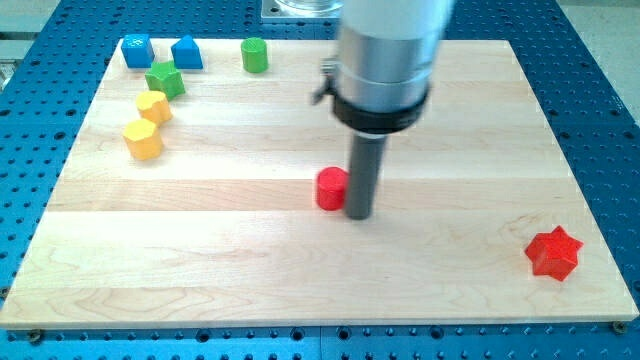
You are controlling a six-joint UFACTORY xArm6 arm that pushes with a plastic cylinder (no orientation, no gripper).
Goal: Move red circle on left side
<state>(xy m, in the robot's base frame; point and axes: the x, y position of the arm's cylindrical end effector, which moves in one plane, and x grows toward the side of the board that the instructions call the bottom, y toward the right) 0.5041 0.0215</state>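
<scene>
The red circle (331, 188), a short red cylinder, sits near the middle of the wooden board (250, 260). My tip (359, 214) is down on the board right beside it, on its right side, touching or nearly touching it. The dark rod rises from the tip into the large grey arm body at the view's top centre, which hides part of the board behind it.
A red star (553, 253) lies at the lower right. At the upper left are a blue block (137, 50), a blue house-shaped block (186, 53), a green cylinder (254, 55), a green star (164, 79), a yellow hexagon and a yellow heart (153, 106) (143, 140).
</scene>
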